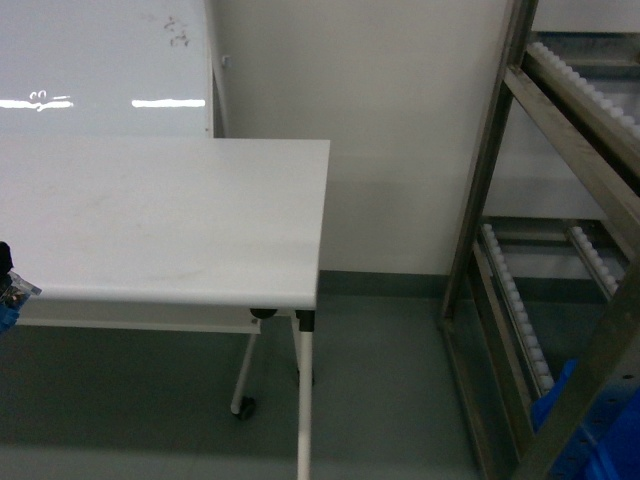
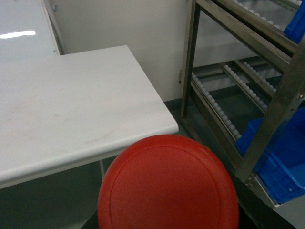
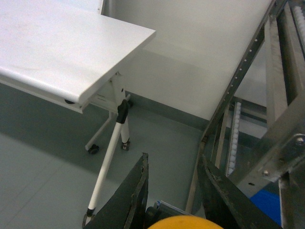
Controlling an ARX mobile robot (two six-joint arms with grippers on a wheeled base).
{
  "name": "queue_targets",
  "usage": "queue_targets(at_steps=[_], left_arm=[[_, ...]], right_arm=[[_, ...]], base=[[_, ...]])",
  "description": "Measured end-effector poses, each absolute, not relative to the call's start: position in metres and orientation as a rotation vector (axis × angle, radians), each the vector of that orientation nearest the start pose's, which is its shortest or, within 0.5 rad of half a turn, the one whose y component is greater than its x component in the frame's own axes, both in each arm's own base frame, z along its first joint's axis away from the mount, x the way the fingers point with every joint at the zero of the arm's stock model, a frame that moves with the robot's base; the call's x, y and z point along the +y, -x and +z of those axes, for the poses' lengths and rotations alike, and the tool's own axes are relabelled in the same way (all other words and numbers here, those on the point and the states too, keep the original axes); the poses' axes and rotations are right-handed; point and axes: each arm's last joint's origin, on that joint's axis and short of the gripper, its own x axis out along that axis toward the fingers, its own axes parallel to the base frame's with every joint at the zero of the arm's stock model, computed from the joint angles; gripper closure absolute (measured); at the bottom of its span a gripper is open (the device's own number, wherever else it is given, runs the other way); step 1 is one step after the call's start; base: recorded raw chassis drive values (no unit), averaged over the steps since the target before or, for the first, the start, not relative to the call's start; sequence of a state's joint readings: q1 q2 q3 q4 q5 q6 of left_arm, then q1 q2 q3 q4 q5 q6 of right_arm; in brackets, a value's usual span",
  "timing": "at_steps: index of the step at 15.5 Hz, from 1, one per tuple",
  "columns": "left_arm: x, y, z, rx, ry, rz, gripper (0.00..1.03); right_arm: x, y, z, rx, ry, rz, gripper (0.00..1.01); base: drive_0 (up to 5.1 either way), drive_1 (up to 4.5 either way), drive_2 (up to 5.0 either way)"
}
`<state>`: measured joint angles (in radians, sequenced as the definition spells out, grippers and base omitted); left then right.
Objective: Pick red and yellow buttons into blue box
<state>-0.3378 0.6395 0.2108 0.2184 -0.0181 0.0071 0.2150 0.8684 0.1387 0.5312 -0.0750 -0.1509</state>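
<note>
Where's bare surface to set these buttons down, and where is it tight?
The white table top is bare from the wall side to its front edge and right corner. The metal rack on the right is tight: roller rails, with blue bins on its lower shelf.

White desk and metal rack

A white rectangular desk [image 1: 165, 215] stands left; a grey metal roller rack [image 1: 560, 260] holds a blue plastic crate [image 1: 590, 430] lower right.
</note>
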Motion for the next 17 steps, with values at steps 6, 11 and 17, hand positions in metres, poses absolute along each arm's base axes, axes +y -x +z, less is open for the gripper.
queue_targets(at_steps=[6,11,17], left_arm=[[-0.0494,-0.1422,0.1931,0.211,-0.045,-0.319,0.7],[-0.0494,-0.1422,0.1928,0.214,-0.046,-0.319,0.7],[-0.0494,-0.1422,0.1932,0.211,-0.045,-0.319,0.7]], right_arm=[[0.0377,-0.1625,0.1674,0.176,0.163,0.303,0.72],[0.0377,-0.1624,0.1672,0.178,0.163,0.304,0.72],[0.0377,-0.1625,0.1675,0.175,0.163,0.303,0.72]], base=[[4.8,-3.48,-1.4],[5.0,-3.22,-1.4],[5.0,-3.2,-1.4]])
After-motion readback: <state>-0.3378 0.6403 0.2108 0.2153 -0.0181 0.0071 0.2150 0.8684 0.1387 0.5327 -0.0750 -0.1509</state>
